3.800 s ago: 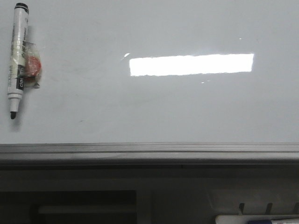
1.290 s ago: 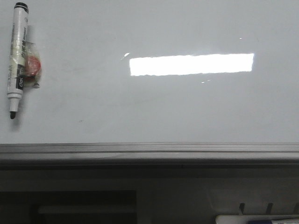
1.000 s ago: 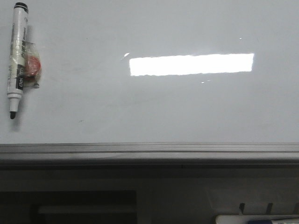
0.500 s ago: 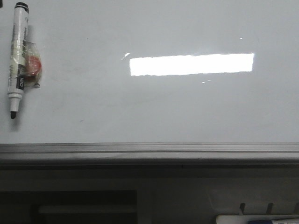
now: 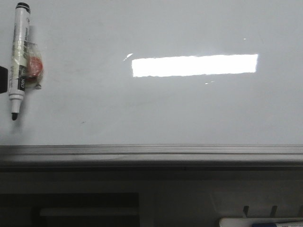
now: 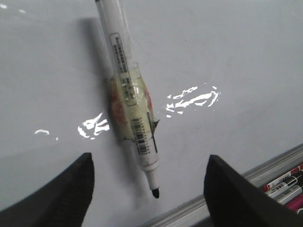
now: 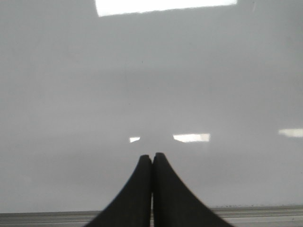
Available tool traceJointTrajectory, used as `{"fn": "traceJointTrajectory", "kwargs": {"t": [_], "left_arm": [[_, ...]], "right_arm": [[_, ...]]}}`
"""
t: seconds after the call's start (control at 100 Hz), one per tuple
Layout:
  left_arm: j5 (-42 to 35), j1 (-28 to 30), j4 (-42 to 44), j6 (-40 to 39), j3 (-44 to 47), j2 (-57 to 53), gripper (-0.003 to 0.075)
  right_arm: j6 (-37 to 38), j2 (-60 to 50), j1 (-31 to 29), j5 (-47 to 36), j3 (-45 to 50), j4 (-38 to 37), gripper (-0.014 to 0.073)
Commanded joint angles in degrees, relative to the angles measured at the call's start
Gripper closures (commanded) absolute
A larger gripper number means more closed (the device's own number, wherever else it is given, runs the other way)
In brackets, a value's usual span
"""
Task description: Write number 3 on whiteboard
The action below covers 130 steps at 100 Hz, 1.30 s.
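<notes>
The whiteboard (image 5: 165, 109) lies flat, glossy, with a bright rectangular reflection. No number 3 shows on it. A white marker (image 5: 19, 56) with a black uncapped tip lies at its far left, with a red lump taped to its barrel (image 5: 33, 66). In the left wrist view the marker (image 6: 130, 99) lies on the board (image 6: 227, 47) between the tips of my left gripper (image 6: 150, 163), which is open and not touching it. A dark part of that gripper shows at the left edge of the front view (image 5: 3, 79). My right gripper (image 7: 152, 158) is shut and empty over bare board (image 7: 151, 71).
The board's grey metal frame edge (image 5: 151, 151) runs along the near side. Below it at the right is a tray with spare markers (image 5: 260, 221), which also show in the left wrist view (image 6: 284, 182).
A dark part of my left gripper has come into the front view at the left edge, beside the marker. The marker and the board look unchanged.
</notes>
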Motion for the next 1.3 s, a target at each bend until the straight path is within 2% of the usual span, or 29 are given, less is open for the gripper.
{"fn": "traceJointTrajectory", "kwargs": {"t": [0.0, 0.33, 0.52, 0.56, 0.61, 0.68, 0.74, 0.76, 0.89, 1.03, 1.21, 1.29], "left_arm": [[-5.6, -0.9, -0.9, -0.7, -1.5, 2.1, 0.0279], [-17.6, -2.9, -2.2, -2.1, -1.6, 11.2, 0.0279], [-17.5, -3.0, -4.8, -2.1, -1.6, 15.3, 0.0288], [-17.5, -3.0, -5.7, -2.1, -1.6, 15.8, 0.0313], [-17.0, -3.0, -6.5, -2.1, -1.6, 16.0, 0.0384], [-15.2, -3.0, -6.6, -2.1, -1.6, 16.0, 0.0541], [-13.2, -3.0, -6.6, -2.1, -1.6, 16.0, 0.0710], [-12.7, -3.0, -6.6, -2.1, -1.6, 16.0, 0.0741], [-11.2, -3.0, -6.2, -2.1, -1.6, 16.0, 0.0741], [-11.5, -3.0, -3.8, -2.1, -1.6, 15.9, 0.0741], [-11.5, -3.0, 7.5, -2.1, -1.6, 12.9, 0.0741], [-11.5, -3.0, 12.9, -2.1, -1.6, 11.1, 0.0741]], "right_arm": [[-0.3, 1.0, 0.1, -5.0, -2.0, 0.2, 0.0655], [-0.3, 1.0, 0.1, -5.0, -2.0, 0.2, 0.0655], [-0.3, 1.0, 0.1, -5.0, -2.0, 0.2, 0.0655], [-0.3, 1.0, 0.1, -5.0, -2.0, 0.2, 0.0655], [-0.3, 1.0, 0.1, -4.9, -2.0, 0.2, 0.0655], [-0.3, 1.0, 0.1, -4.5, -2.0, 0.2, 0.0655], [-0.3, 1.0, 0.1, -4.4, -2.0, 0.6, 0.0655], [-0.3, 1.0, 0.1, -4.4, -2.0, 0.7, 0.0655], [-0.3, 1.0, 0.4, -4.4, -2.0, 1.8, 0.0655], [-0.3, 1.0, 3.2, -4.2, -2.0, 4.2, 0.0655], [-2.9, 2.3, 11.3, -0.3, -3.8, 4.7, 0.0646], [-6.3, 3.8, 16.7, 2.5, -5.6, 6.5, 0.0582]]}}
